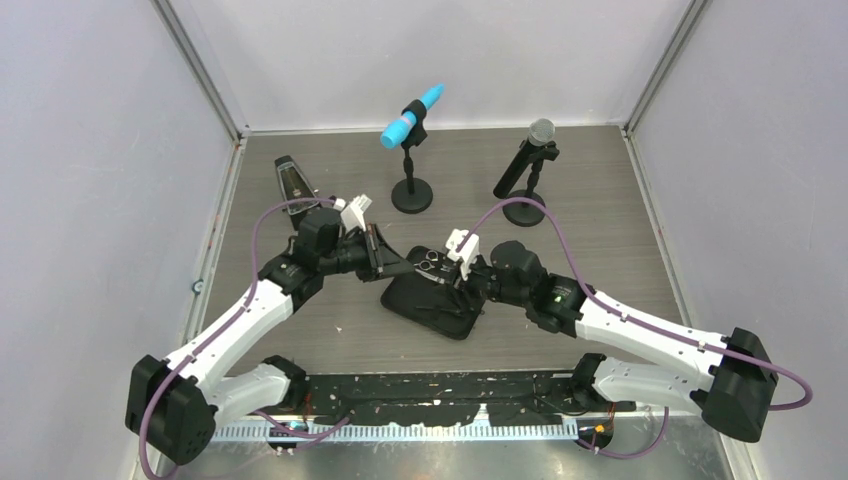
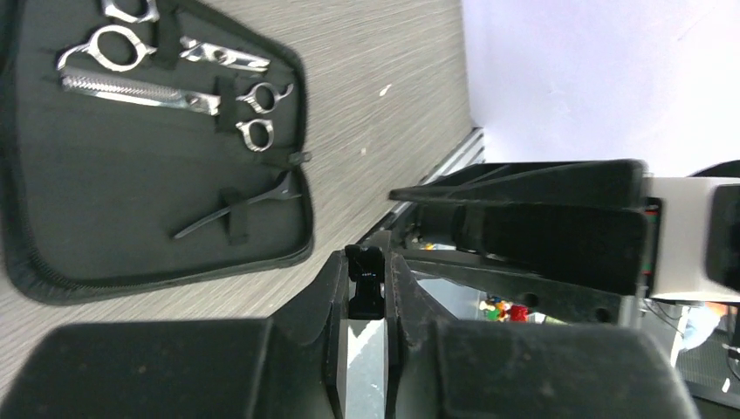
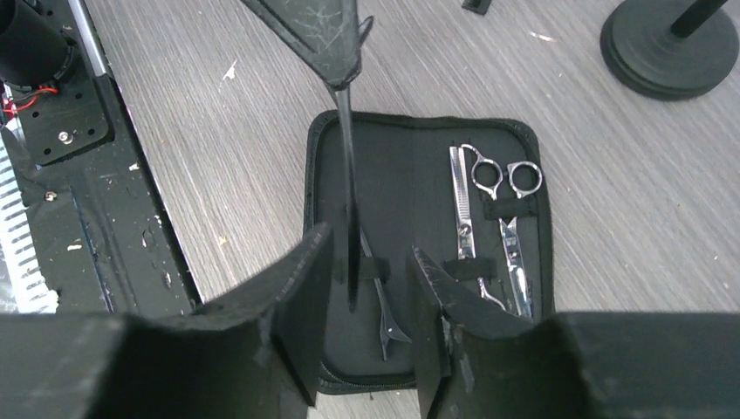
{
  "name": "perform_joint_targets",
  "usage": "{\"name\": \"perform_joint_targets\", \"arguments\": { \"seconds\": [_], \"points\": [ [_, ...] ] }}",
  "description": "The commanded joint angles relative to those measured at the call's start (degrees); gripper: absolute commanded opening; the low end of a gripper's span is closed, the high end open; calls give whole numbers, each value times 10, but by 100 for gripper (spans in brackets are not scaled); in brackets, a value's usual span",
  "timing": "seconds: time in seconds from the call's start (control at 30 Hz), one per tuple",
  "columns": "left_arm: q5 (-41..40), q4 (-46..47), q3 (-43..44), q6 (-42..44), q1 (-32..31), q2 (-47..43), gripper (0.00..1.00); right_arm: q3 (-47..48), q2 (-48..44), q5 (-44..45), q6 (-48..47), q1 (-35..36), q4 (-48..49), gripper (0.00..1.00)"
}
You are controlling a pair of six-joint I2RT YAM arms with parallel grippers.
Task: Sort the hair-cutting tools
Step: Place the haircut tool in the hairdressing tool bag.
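1. The left tool (image 2: 365,269) is pressed together on one end of the long black comb (image 3: 347,175). In the left wrist view, a narrow black piece sits pinched between its two fingers at the bottom centre.
2. In the right wrist view the comb shows edge-on as a thin dark line. It runs from the left tool's tip at the upper middle of the frame down to the centre.
3. The right tool (image 3: 371,249) has its fingers apart, one on each side of the comb's lower end. The comb is closer to the finger on the left of the frame, and I cannot tell if it touches it.
4. The comb hangs over the left half of the open black case (image 3: 410,175), which lies flat on the grey surface (image 1: 600,220) at the centre of the top view.
5. In the case's right half, the toothed scissors (image 3: 461,205) and the plain scissors (image 3: 517,262) lie side by side under straps.
6. A black hair clip (image 3: 387,319) sits under a strap in the lower left half.
7. The metronome (image 1: 293,182) stands at the upper left of the top view.
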Motion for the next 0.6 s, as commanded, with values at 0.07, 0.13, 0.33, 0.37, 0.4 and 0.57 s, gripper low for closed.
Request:
{"name": "perform_joint_targets", "arguments": {
  "seconds": [0.07, 0.13, 0.33, 0.37, 0.4, 0.57],
  "points": [
    [-41, 12, -65, 29, 9, -15, 0, -26, 0, 40, 86, 3, -10, 45],
    [-41, 33, -90, 21, 13, 1, 0, -44, 7, 34, 130, 3, -9, 44],
    [-40, 92, -118, 5, 19, 57, 0, -87, 65, 12, 253, 4, 44, 36],
    [-42, 95, -121, 4, 20, 61, 0, -91, 70, 5, 266, 4, 63, 36],
    [-47, 98, -125, 4, 21, 65, 0, -98, 80, 3, 271, 4, 70, 34],
    [-82, 102, -157, -7, 28, 52, 0, -114, 111, 4, 299, 4, 95, 28]
  ]
}}
